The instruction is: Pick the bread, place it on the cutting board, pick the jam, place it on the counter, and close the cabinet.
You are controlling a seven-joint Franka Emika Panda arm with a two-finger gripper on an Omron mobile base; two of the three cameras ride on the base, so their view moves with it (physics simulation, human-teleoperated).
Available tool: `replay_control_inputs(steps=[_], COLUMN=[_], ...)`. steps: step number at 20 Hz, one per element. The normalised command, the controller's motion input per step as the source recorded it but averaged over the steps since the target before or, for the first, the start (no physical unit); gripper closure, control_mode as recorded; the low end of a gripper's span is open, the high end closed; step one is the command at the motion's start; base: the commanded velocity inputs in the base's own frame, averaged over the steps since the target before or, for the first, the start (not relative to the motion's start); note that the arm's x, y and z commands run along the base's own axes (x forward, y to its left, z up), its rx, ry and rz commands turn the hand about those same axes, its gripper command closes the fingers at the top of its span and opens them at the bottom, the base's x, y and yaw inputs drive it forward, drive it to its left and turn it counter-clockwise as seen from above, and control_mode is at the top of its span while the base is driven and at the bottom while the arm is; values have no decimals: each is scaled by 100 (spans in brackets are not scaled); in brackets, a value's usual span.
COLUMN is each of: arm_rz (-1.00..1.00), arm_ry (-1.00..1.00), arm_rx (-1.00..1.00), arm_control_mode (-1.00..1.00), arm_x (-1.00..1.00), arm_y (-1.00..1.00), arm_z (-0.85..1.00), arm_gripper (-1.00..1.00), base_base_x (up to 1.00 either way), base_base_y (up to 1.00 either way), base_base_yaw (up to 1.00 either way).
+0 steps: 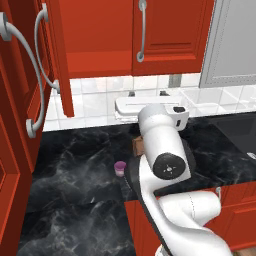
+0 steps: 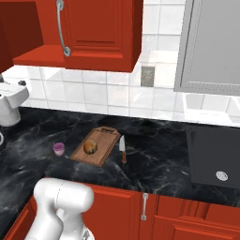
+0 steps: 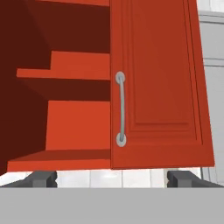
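My gripper (image 3: 112, 178) stands wide with nothing between its tips, facing the cabinet (image 3: 157, 83); its left door (image 1: 52, 55) hangs open over the counter (image 1: 75, 160), the right one shut; I judge that door rigid, light on its hinges, best pushed on the flat panel rather than gripped by the slippery curved handle; the bread (image 2: 90, 147) sits on the cutting board (image 2: 104, 140), the jam (image 2: 58, 148) just beside it.

White robot arm with dark joints

The arm (image 1: 165, 165) is made of smooth, glossy white rounded segments. One joint ends in a round black cap with a small pale mark at its centre. The white hand block (image 1: 155, 111) carries a small dark inset. Two small dark grey finger tips (image 3: 41, 178) are blocky and square-edged.
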Motion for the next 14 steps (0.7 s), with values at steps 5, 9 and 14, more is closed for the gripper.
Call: replay_control_inputs(steps=[5,9,14], arm_rz=[0,0,1], arm_ry=[0,1,2], arm_rx=[0,0,0], arm_control_mode=[-100,-100,-100], arm_x=[-23,-13,-7], arm_y=[28,36,34], arm_z=[0,0,0], arm_gripper=[-100,-100,-100], base_base_x=[0,0,0], base_base_y=[0,0,0], base_base_yaw=[0,0,0])
